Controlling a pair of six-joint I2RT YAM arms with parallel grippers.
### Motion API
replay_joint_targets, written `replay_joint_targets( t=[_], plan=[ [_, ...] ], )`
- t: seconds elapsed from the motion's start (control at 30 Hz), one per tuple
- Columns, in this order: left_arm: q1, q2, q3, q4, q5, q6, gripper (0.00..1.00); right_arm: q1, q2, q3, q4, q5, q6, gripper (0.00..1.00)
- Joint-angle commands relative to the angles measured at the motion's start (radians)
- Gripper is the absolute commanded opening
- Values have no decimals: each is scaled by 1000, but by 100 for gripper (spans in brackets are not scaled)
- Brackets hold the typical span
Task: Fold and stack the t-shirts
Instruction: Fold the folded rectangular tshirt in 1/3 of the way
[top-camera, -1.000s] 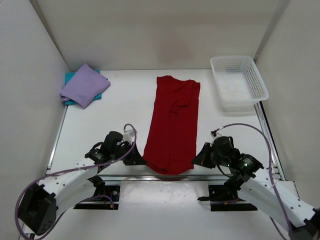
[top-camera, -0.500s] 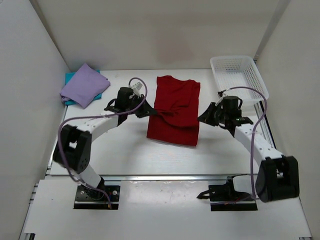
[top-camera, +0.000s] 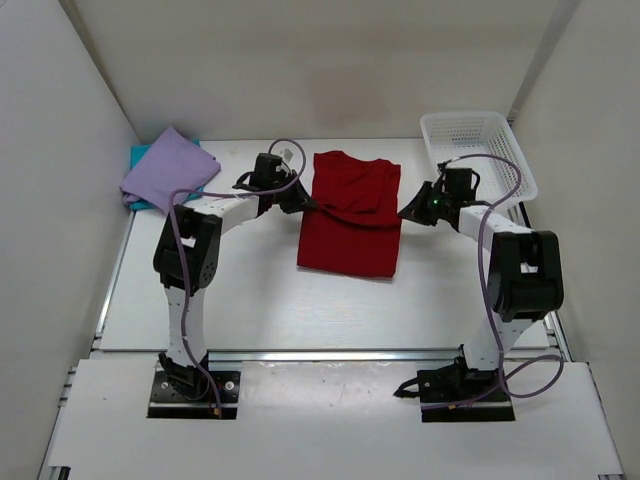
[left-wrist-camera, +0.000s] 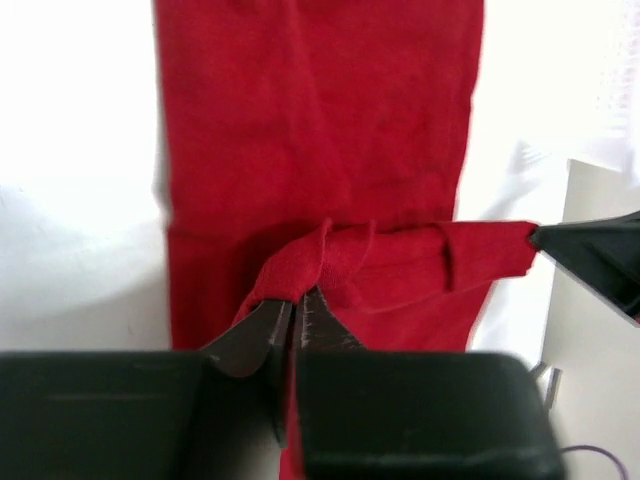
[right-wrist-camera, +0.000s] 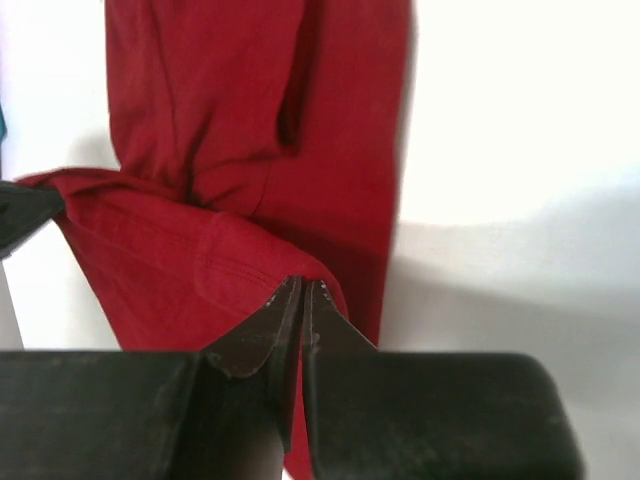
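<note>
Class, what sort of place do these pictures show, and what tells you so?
Most likely a robot test cell in a lab, not a home: a white table boxed in by plain white panels, with the left gripper and right gripper both pinching a dark red t-shirt.

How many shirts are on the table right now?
3. The dark red shirt lies mid-table, pinched by the left pincer and right pincer. The lavender shirt sits folded far left, on the mostly hidden teal shirt.
</note>
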Motion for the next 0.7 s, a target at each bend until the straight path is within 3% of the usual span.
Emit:
replay_joint_targets(
  t=[0.0, 0.13, 0.2, 0.27, 0.33, 0.4, 0.47, 0.5, 0.53, 0.67],
  plan=[
    [19, 36, 53, -1, 9, -2, 17, -21, 65, 82, 57, -16, -18, 0],
    [47, 4, -38, 89, 11, -62, 47, -18, 101, 120, 51, -18, -24, 21],
    [63, -64, -115, 166, -3, -92, 55, -22, 72, 134, 33, 7, -25, 31],
    [67, -170, -215, 241, -29, -131, 54, -9, 15, 119, 19, 46, -36, 41],
    [41, -285, -330, 307, -51, -141, 47, 36, -84, 75, 14, 126, -45, 44],
    [-17, -347, -405, 324, -64, -140, 44, 70, -170, -7, 59, 198, -44, 41],
    [-76, -375, -471, 355, -75, -149, 42, 125, -224, -131, 114, 196, -27, 16],
    [-102, -373, -508, 376, -71, -157, 42, 136, -241, -174, 131, 168, -22, 11],
    [-119, -356, -523, 398, -63, -160, 40, 154, -238, -188, 135, 151, -10, 1],
    [-127, -249, -552, 418, -34, -174, 36, 208, -230, -300, 148, 160, 4, 0]
  ],
)
